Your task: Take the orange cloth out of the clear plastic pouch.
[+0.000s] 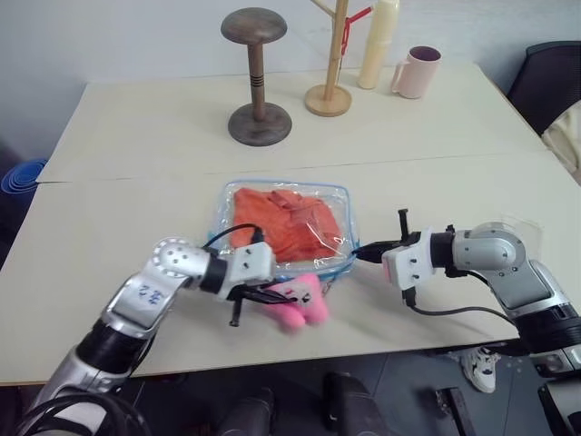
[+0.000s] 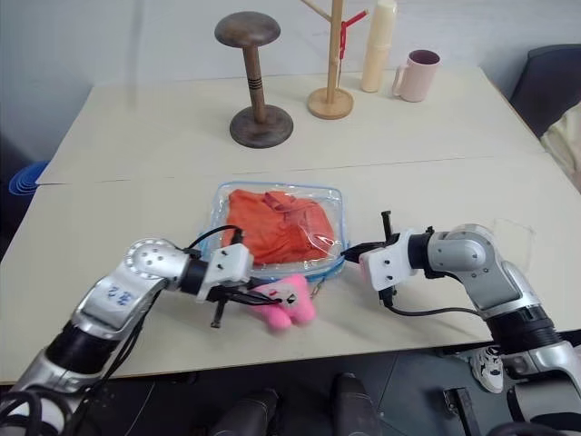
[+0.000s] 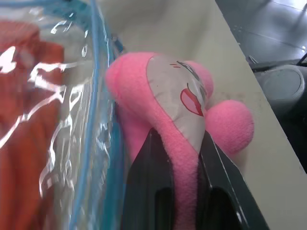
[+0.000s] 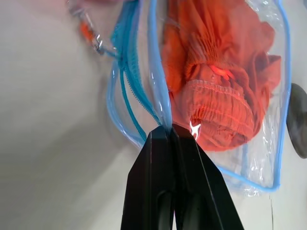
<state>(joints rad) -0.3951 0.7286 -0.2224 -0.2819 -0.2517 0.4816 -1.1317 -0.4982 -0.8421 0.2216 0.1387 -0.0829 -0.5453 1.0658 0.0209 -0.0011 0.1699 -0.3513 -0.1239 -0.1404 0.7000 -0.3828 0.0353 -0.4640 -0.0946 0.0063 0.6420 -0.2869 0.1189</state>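
- Head views: on the pale wooden table (image 1: 136, 136), a clear glossy plastic pouch with light blue edge trim (image 1: 338, 196) lying flat between the two grippers, a wrinkled bright orange-red cloth (image 1: 286, 221) sealed inside it. Left gripper (image 1: 265, 295) clamped on a soft pink plush toy with a printed face (image 1: 304, 300), just beside the pouch's near edge. Right gripper (image 1: 370, 251) closed on the pouch's near corner, fingers pointing inward toward the cloth. Well beyond both grippers: a dark wooden mushroom-shaped stand (image 1: 256, 80), a light wooden peg stand (image 1: 332, 64), a pink mug (image 1: 416, 72).
- Left wrist view: black fingers (image 3: 153, 182) pinching the plush around its middle, fabric bulging between them; blue trim and crinkled film of the pouch touching the plush on one side, orange cloth visible through it.
- Right wrist view: black fingers (image 4: 165, 158) shut tight on thin film and blue trim at the corner; bunched cloth with an elastic-gathered hem just past the fingertips, inside the plastic; zipper track and a small pull off to the side.
- Handling, as a judgement: cloth light, limp, easily dragged by any fold; best pinched at the gathered hem nearest the opening. Pouch film slick and floppy, likely to slide or lift along unless pinned at the trim. Plush to be released first to free the left gripper.
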